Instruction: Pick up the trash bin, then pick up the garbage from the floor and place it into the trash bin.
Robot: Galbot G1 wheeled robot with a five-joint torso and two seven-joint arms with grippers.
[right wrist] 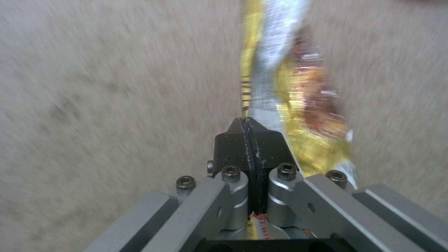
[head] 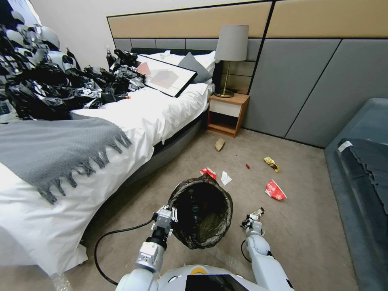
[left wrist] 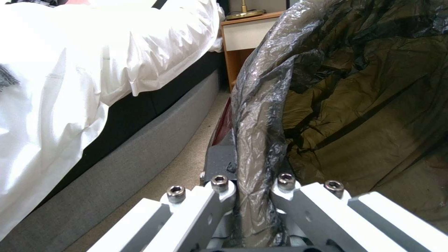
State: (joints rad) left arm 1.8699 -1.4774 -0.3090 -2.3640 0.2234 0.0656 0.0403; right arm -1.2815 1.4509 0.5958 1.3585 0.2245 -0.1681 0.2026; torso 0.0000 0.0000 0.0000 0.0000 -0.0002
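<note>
Being carried just right of the bin (head: 201, 210), whose lined rim is clamped in the left gripper (head: 173, 213), a wrapper (right wrist: 299, 105) is pinched in the closed right gripper (right wrist: 250, 120); swinging it over the opening seems next.

Crinkly black plastic bag liner (head: 206, 210) covered the round bin, brownish and translucent inside. The wrapper (right wrist: 289, 105) clamped in the right gripper (right wrist: 247, 122) was gold and silver with reddish print. Floor litter comprised a red-and-white crumpled wrapper (head: 275, 190), a yellow wrapper (head: 271, 163), a white tissue (head: 225, 178) and brown paper (head: 219, 144). The carpet (head: 307, 226) was beige.
</note>
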